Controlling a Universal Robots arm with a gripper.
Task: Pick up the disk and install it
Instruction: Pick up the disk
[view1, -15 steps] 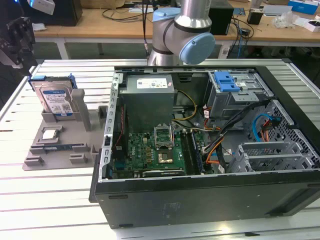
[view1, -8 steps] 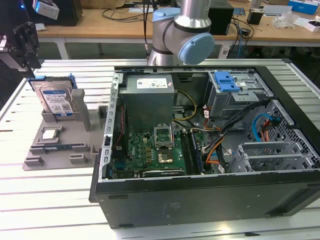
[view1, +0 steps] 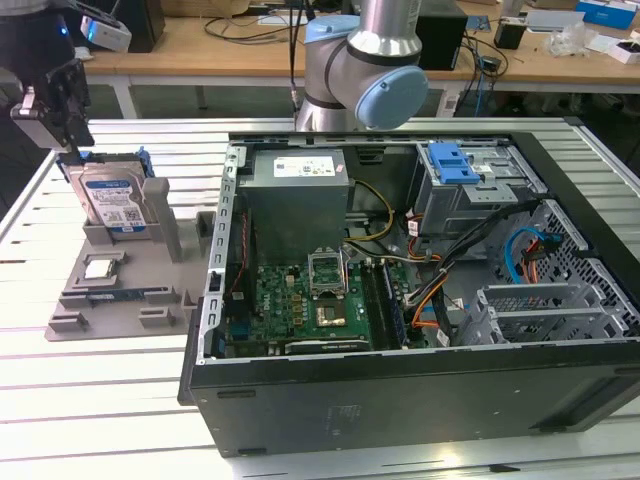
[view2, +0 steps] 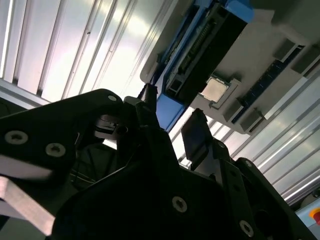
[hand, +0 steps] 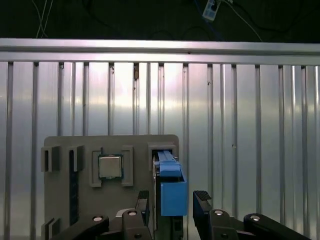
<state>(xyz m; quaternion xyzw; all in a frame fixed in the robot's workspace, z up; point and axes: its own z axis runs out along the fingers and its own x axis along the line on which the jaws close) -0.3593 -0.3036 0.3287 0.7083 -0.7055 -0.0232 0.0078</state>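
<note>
The disk (view1: 112, 198) stands on edge in a slot of the grey holder (view1: 120, 295), its lower edge hidden. In the first wrist view it is edge-on, label face concealed. The pincer (hand: 172, 205) is spread, one finger on either side of the blue rail (hand: 172, 187), with gaps visible. The ribbed metal tabletop (view1: 100, 400) also carries an open computer case (view1: 400, 280). A wooden tabletop (view1: 250, 50) behind holds cables.

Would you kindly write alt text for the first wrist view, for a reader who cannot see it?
The open gripper straddles the disk, its black fingers apart from the blue carrier rail on either side. The disk stands on edge in a grey holder beside a small square chip, on a ribbed metal table.
</note>
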